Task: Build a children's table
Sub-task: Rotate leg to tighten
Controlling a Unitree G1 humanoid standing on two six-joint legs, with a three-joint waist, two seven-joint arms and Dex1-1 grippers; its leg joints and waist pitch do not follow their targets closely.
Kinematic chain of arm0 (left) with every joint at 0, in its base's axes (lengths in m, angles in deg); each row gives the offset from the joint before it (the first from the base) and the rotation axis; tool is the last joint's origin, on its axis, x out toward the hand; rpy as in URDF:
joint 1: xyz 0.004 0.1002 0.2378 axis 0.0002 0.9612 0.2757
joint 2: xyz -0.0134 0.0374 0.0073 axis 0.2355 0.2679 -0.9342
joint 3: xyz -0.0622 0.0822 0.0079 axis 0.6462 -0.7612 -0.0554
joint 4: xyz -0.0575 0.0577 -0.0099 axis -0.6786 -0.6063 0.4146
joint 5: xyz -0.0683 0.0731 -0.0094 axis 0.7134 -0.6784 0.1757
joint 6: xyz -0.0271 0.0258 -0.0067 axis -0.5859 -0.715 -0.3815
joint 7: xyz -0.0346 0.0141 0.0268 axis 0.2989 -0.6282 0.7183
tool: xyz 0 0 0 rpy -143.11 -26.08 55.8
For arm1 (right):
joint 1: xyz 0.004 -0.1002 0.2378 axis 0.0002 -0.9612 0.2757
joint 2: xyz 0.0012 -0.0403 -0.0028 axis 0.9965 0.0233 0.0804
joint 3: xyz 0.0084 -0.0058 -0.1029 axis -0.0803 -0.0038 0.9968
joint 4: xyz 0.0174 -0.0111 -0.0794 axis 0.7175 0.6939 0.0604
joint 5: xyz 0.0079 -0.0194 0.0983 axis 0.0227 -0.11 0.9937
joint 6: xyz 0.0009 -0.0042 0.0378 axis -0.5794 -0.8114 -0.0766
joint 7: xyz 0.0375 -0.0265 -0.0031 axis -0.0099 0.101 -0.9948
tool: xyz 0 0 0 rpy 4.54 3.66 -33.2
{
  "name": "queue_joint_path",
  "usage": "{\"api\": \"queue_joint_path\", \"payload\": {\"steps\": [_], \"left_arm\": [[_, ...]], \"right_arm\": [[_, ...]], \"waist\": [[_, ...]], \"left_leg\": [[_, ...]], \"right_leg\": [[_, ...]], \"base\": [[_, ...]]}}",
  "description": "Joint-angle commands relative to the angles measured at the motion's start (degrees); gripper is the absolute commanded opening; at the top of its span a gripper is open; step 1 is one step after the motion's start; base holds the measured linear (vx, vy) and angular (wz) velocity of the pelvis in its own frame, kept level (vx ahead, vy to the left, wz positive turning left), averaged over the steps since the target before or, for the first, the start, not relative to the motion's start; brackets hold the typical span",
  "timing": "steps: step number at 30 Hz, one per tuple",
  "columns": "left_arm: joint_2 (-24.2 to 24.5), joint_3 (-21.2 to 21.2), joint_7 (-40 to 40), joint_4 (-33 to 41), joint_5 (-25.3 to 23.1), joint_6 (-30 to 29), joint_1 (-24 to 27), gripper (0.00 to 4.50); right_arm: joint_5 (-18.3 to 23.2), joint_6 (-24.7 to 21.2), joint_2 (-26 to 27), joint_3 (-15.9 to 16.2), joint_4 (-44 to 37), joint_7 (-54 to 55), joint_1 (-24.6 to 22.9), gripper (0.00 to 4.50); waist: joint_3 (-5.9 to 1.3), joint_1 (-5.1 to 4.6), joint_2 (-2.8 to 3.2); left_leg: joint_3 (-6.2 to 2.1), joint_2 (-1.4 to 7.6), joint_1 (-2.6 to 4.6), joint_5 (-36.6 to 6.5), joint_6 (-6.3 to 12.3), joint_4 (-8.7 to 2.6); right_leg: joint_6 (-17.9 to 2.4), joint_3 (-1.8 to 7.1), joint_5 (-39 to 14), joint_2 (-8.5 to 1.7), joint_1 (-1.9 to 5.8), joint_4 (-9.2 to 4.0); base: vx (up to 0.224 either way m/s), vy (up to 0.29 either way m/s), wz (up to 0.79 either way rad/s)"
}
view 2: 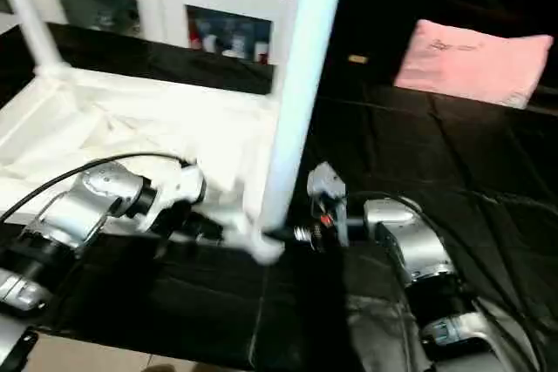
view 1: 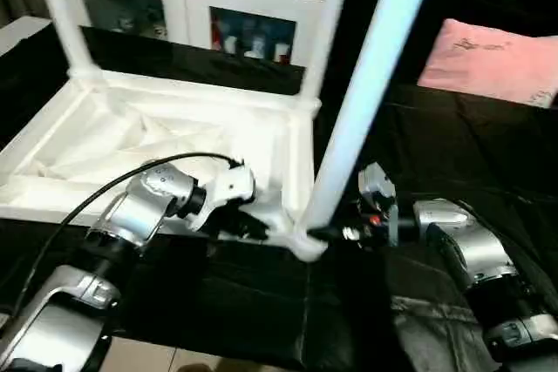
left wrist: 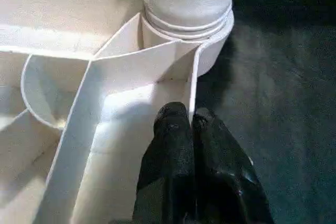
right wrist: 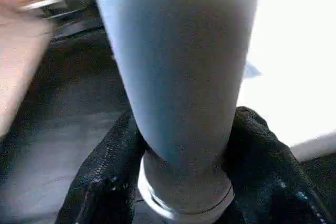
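While the tabletop [view 1: 131, 141] lies upside down on the black cloth [view 1: 453, 145], its ribbed underside facing up, two legs already stand in its far corner sockets: one at the far left [view 1: 57, 6], one further right [view 1: 327, 23]. On the left, the left gripper [left wrist: 191, 140] has its two black fingers pressed together over the thin rim wall beside the near right corner socket [left wrist: 202, 40], apparently pinching that wall to steady the top. The plastic there is smooth, matte white, with curved and straight ribs meeting the round socket collar.

To the right, a third leg [view 1: 366, 84] rises from that same socket, leaning slightly rightward as it goes up. Its long axis runs close to upright, and its ringed foot sits at the socket mouth. The right gripper [right wrist: 184, 171] clasps it low down, one finger on each side of the tapered round shaft, just above the stepped rings. The right arm is plainly the one to drive it. I judge the seating turns on bringing the leg square over the socket.

Beyond stand a glass-door cabinet [view 1: 227, 15] and a pink pillow [view 1: 493, 63].
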Motion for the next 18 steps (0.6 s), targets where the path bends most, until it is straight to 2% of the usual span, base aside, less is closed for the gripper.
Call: {"api": "queue_joint_path", "payload": {"steps": [1,2,4,5,6,7,9,11,13,15,17,18], "left_arm": [[-4.5,1.5,-7.1,-0.1,1.1,-3.3,-1.9,0.00],[-7.4,2.6,-12.4,-0.5,0.9,-6.6,-2.5,0.00],[-11.3,4.0,-18.4,-0.4,0.6,-10.3,-3.0,0.00],[-12.3,4.5,-20.0,-0.5,0.6,-11.2,-3.2,0.00],[-12.3,4.5,-20.0,-0.5,0.6,-11.2,-3.2,0.00],[-14.6,5.8,-24.0,-0.9,0.7,-12.5,-3.7,0.00],[-15.7,6.6,-26.6,-1.4,0.8,-12.9,-4.1,0.00],[-17.8,7.0,-30.6,-1.8,-0.4,-13.1,-4.7,0.00],[-18.2,7.0,-31.3,-1.8,-0.7,-13.0,-4.7,0.00],[-17.7,6.3,-31.2,-1.1,-1.6,-13.0,-4.5,0.00],[-16.8,6.1,-30.4,-1.0,-1.9,-12.7,-4.4,0.00],[-16.7,6.1,-30.3,-1.0,-1.9,-12.6,-4.4,0.00]], "right_arm": [[-0.5,-2.8,3.6,1.2,-2.4,6.2,-0.7,2.02],[-1.8,-5.7,7.2,0.3,-3.6,13.9,-1.5,1.99],[-3.4,-9.2,12.4,-0.6,-3.5,23.2,-1.6,1.98],[-4.0,-9.5,13.8,-0.9,-2.9,25.8,-1.3,1.98],[-4.0,-9.5,13.8,-0.9,-2.9,25.8,-1.3,1.97],[-4.7,-9.8,16.9,-1.7,-0.7,31.4,-0.2,1.96],[-5.3,-9.5,18.4,-2.0,0.7,34.7,0.6,1.96],[-7.7,-9.6,22.6,-3.1,5.0,43.3,3.9,1.96],[-8.7,-10.1,23.5,-3.2,6.1,45.4,4.9,1.96],[-9.8,-9.1,24.5,-3.0,5.7,45.9,6.1,1.96],[-10.3,-7.5,24.2,-3.0,5.3,45.7,6.2,2.64],[-10.3,-7.3,24.0,-2.9,5.3,45.7,6.1,2.67]], "waist": [[-3.37,-0.21,0.86],[-3.34,-0.48,0.65],[-3.41,-0.99,0.73],[-3.44,-1.42,0.82],[-3.44,-1.60,0.78],[-3.47,-1.68,0.90],[-3.40,-2.02,1.01],[-3.37,-2.23,1.06],[-3.36,-2.59,1.14],[-3.38,-2.69,1.12],[-3.45,-2.68,1.26],[-3.48,-2.65,1.26]], "left_leg": [[-0.69,2.17,-0.47,-5.0,0.25,-3.92],[-0.69,2.12,-0.73,-4.2,-0.04,-3.90],[-0.73,2.04,-0.62,-4.4,-0.42,-3.90],[-0.77,2.00,-0.67,-4.3,-0.62,-3.87],[-0.76,1.87,-0.69,-4.5,-0.29,-3.83],[-0.70,1.86,-0.68,-4.4,-0.14,-3.79],[-0.64,1.87,-0.63,-4.7,0.37,-3.80],[-0.72,1.87,-0.73,-4.9,0.49,-3.91],[-0.83,1.87,-0.60,-5.5,0.04,-3.95],[-0.78,1.91,-0.67,-5.6,0.41,-3.97],[-0.76,1.99,-0.68,-4.7,0.79,-4.00],[-0.71,1.98,-0.67,-4.6,0.91,-3.95]], "right_leg": [[-7.5,3.19,-16.2,-5.95,3.52,-5.19],[-7.3,3.19,-15.2,-5.82,3.54,-5.07],[-7.6,3.17,-15.3,-5.92,3.41,-5.11],[-7.8,3.20,-15.2,-5.98,3.37,-5.11],[-7.8,3.22,-15.4,-5.95,3.43,-5.27],[-7.9,3.31,-15.0,-5.97,3.46,-5.25],[-8.4,3.35,-14.3,-5.89,3.32,-5.37],[-8.4,3.33,-14.0,-5.81,3.30,-5.31],[-8.2,3.29,-14.9,-5.87,3.28,-5.40],[-8.0,3.44,-13.6,-5.82,3.36,-5.26],[-8.2,3.50,-11.0,-5.87,3.44,-5.05],[-8.4,3.52,-10.3,-5.91,3.44,-5.01]], "base": [[0.000,0.000,0.00],[0.000,0.000,0.00],[0.000,0.000,0.00],[0.000,0.000,0.00],[0.000,0.000,0.00],[0.000,0.000,0.00],[0.000,0.000,0.00],[0.000,0.000,0.00],[0.000,0.000,0.00],[0.000,0.000,0.00],[0.000,0.000,0.00],[0.000,0.000,0.00]]}}
